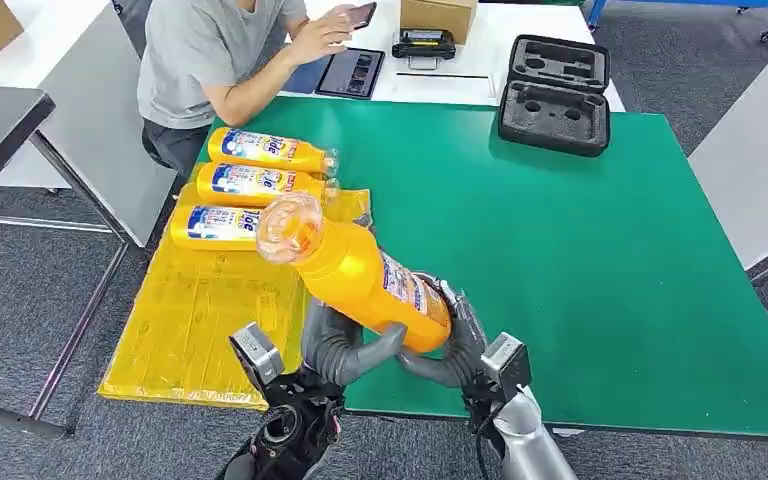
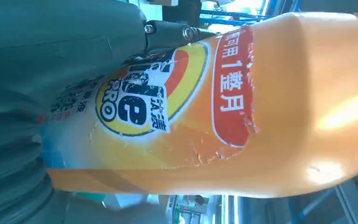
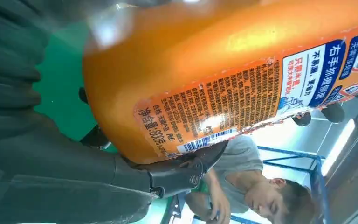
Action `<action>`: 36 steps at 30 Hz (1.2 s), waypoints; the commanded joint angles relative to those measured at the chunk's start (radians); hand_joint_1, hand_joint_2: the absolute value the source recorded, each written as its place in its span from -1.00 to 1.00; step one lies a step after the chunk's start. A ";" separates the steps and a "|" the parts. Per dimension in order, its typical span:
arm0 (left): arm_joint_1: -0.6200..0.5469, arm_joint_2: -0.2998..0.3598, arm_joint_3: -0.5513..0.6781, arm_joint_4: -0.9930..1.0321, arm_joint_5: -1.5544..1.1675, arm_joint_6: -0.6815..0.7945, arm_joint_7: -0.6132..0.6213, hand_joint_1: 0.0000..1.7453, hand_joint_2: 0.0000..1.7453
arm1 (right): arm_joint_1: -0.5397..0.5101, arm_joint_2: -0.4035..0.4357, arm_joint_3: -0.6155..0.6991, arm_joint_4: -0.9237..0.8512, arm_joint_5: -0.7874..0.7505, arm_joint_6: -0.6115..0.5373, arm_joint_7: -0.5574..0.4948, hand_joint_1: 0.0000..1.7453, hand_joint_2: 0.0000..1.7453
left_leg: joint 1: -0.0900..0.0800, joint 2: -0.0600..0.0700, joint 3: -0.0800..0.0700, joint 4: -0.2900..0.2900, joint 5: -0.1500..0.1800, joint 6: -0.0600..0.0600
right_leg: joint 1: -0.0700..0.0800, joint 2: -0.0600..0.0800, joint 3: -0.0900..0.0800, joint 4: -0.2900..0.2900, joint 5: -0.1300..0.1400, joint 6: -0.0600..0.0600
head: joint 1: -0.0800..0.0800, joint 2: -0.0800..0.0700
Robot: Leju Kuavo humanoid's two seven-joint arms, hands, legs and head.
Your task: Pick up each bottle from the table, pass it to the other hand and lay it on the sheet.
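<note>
Item 1: orange bottle (image 1: 365,275), tilted above the near edge of the green table (image 1: 600,250), clear neck toward the yellow sheet (image 1: 205,320). I see both hands grasping its base end: left hand (image 1: 345,345) beneath and on the sheet side, right hand (image 1: 460,345) cupping the bottom. Items 2–4: 3 matching bottles (image 1: 255,185) lying side by side on the sheet's far end. Item 5: a seated person (image 1: 210,60) beyond the table, with a black foam case (image 1: 555,95) nearby.
</note>
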 commanded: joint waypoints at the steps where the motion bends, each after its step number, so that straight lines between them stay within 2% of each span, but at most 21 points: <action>1: 0.000 0.018 0.006 0.034 -0.001 -0.004 0.005 1.00 1.00 | -0.019 -0.003 -0.034 0.027 -0.025 0.009 0.005 1.00 1.00 | 0.001 0.001 0.008 -0.001 -0.002 -0.002 | 0.001 0.002 0.007 -0.002 -0.002 -0.002 | 0.000 0.000; 3: 0.001 0.019 0.008 0.030 -0.004 -0.002 0.005 1.00 1.00 | -0.011 -0.010 -0.048 0.009 -0.035 0.019 0.005 1.00 1.00 | 0.001 0.001 0.006 -0.001 -0.002 -0.002 | 0.001 0.001 0.005 -0.001 -0.001 -0.002 | 0.000 0.000; 7: 0.002 0.022 0.003 0.023 -0.013 0.016 0.005 1.00 1.00 | -0.004 -0.017 -0.080 -0.023 -0.055 0.036 0.005 1.00 1.00 | 0.002 0.000 0.011 -0.002 -0.004 -0.003 | 0.002 0.001 0.012 -0.003 -0.004 -0.003 | 0.000 0.000; 8: 0.001 0.021 0.003 0.024 -0.012 0.019 0.005 1.00 1.00 | -0.007 -0.016 -0.095 -0.029 -0.065 0.044 0.005 1.00 1.00 | 0.001 0.000 0.007 -0.001 -0.002 -0.002 | 0.001 0.000 0.007 -0.001 -0.002 -0.002 | 0.000 0.000; 12: -0.002 0.021 0.004 0.029 -0.009 0.019 0.005 1.00 1.00 | -0.008 -0.012 -0.123 -0.049 -0.086 0.062 0.005 1.00 1.00 | 0.001 0.001 0.007 -0.001 -0.002 -0.002 | 0.001 0.001 0.006 -0.001 -0.002 -0.002 | 0.000 0.000; 13: -0.002 0.022 0.002 0.028 -0.010 0.018 0.005 1.00 1.00 | -0.005 -0.015 -0.128 -0.059 -0.081 0.061 0.005 1.00 1.00 | 0.000 0.000 0.003 -0.001 -0.001 -0.001 | 0.000 0.000 0.002 -0.001 -0.001 -0.001 | 0.000 0.000; 16: 0.000 0.028 -0.010 0.012 -0.019 0.023 0.005 1.00 1.00 | -0.001 -0.018 -0.147 -0.073 -0.075 0.063 0.005 1.00 1.00 | 0.001 0.002 0.010 -0.001 -0.004 -0.003 | 0.002 0.002 0.010 -0.002 -0.003 -0.003 | 0.000 0.000; 17: 0.000 0.027 -0.012 0.010 -0.019 0.022 0.005 1.00 1.00 | -0.001 -0.020 -0.153 -0.077 -0.074 0.064 0.005 1.00 1.00 | 0.000 0.001 0.004 -0.001 -0.001 -0.001 | 0.000 0.001 0.003 -0.001 -0.001 -0.002 | 0.000 0.000; 23: -0.022 0.017 -0.021 0.027 -0.025 0.043 0.005 1.00 1.00 | 0.012 -0.015 -0.161 -0.087 -0.039 0.038 0.005 1.00 1.00 | 0.000 0.001 0.005 -0.001 -0.002 -0.002 | 0.001 0.001 0.005 -0.001 -0.001 -0.002 | 0.000 0.000; 24: -0.027 0.017 -0.026 0.029 -0.027 0.053 0.005 1.00 1.00 | 0.011 -0.016 -0.156 -0.084 -0.019 0.022 0.005 0.88 1.00 | 0.001 0.001 0.007 0.000 -0.003 -0.002 | 0.001 0.001 0.007 -0.001 -0.002 -0.002 | 0.000 0.000; 25: -0.033 0.023 -0.035 0.024 -0.035 0.083 0.005 1.00 1.00 | 0.010 -0.017 -0.147 -0.073 0.004 0.004 0.005 -0.48 1.00 | 0.001 0.000 0.004 0.000 -0.001 -0.001 | 0.001 0.000 0.004 -0.001 -0.001 -0.002 | 0.000 0.000; 26: -0.036 0.025 -0.039 0.026 -0.036 0.095 0.005 1.00 1.00 | 0.009 -0.015 -0.145 -0.062 0.003 0.005 0.005 -1.00 1.00 | 0.001 0.001 0.006 -0.001 -0.002 -0.002 | 0.001 0.001 0.006 -0.001 -0.002 -0.002 | 0.000 0.000; 28: -0.041 0.031 -0.041 0.026 -0.036 0.114 0.005 1.00 1.00 | 0.014 -0.012 -0.143 -0.058 0.006 -0.001 0.005 -1.00 1.00 | 0.000 0.000 0.003 -0.001 -0.001 -0.001 | 0.000 0.000 0.003 -0.001 -0.001 -0.001 | 0.000 0.000; 30: -0.045 0.043 -0.042 0.023 -0.041 0.131 0.005 1.00 1.00 | 0.026 -0.009 -0.140 -0.058 0.009 -0.007 0.005 -1.00 1.00 | 0.001 0.001 0.007 -0.001 -0.002 -0.002 | 0.001 0.001 0.007 -0.001 -0.002 -0.003 | 0.000 0.000; 35: -0.047 0.045 -0.043 0.025 -0.041 0.136 0.005 1.00 1.00 | 0.027 -0.009 -0.140 -0.056 0.010 -0.008 0.005 -1.00 1.00 | 0.000 0.000 0.004 -0.001 -0.001 -0.001 | 0.000 0.000 0.004 -0.001 -0.001 -0.002 | 0.000 0.000; 36: -0.050 0.046 -0.045 0.025 -0.041 0.140 0.005 1.00 1.00 | 0.026 -0.008 -0.141 -0.059 0.012 -0.012 0.005 -1.00 1.00 | 0.001 0.000 0.007 -0.001 -0.002 -0.002 | 0.001 0.001 0.007 -0.001 -0.002 -0.003 | 0.000 0.000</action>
